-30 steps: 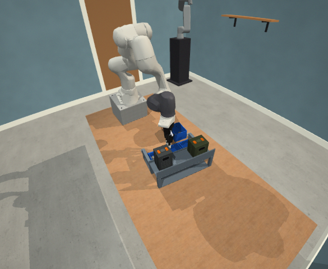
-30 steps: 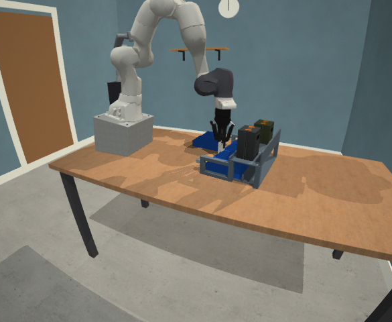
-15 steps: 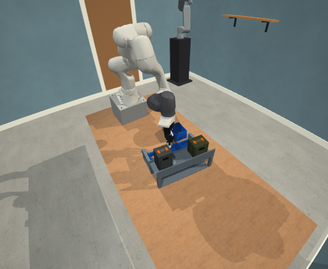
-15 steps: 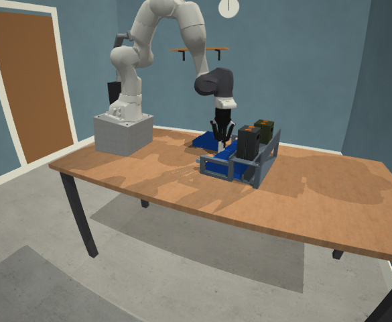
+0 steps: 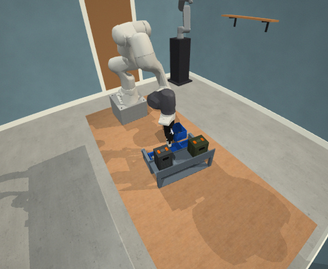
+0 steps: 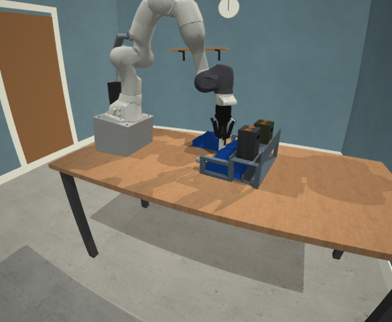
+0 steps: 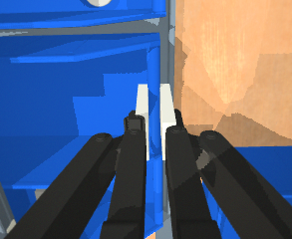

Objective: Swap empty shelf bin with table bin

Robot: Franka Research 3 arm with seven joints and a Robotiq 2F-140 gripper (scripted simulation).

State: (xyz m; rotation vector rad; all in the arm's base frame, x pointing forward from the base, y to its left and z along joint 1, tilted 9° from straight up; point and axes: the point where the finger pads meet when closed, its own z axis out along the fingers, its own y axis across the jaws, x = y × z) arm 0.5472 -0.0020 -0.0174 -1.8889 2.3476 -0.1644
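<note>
- No text, brand or number is readable.
- Orange marks top the dark gray box (image 5: 162,159) (image 6: 248,143), at six o'clock in the top view, and the green box (image 5: 198,147) (image 6: 265,132), at four o'clock; they are too small to read.

— What colour is the arm (image 5: 143,49) (image 6: 189,24)?
— Off-white, in smooth, rounded segments with thin dark seams, and its lower end tapers.
— And the wrist section (image 5: 167,101) (image 6: 222,79)?
— Charcoal grey, bulging and rounded, with a pale, blocky collar (image 5: 166,119) (image 6: 225,100) under it.
— What about the claw (image 5: 169,143) (image 6: 222,142) (image 7: 153,99)?
— Black, with slim, jointed links and flat, whitish pads (image 5: 169,143) (image 7: 167,112) at the fingertips.
— Does the base have markings?
— Its grey, boxy pedestal (image 5: 133,113) (image 6: 112,137) shows small dark screw spots near the top corners.
</note>
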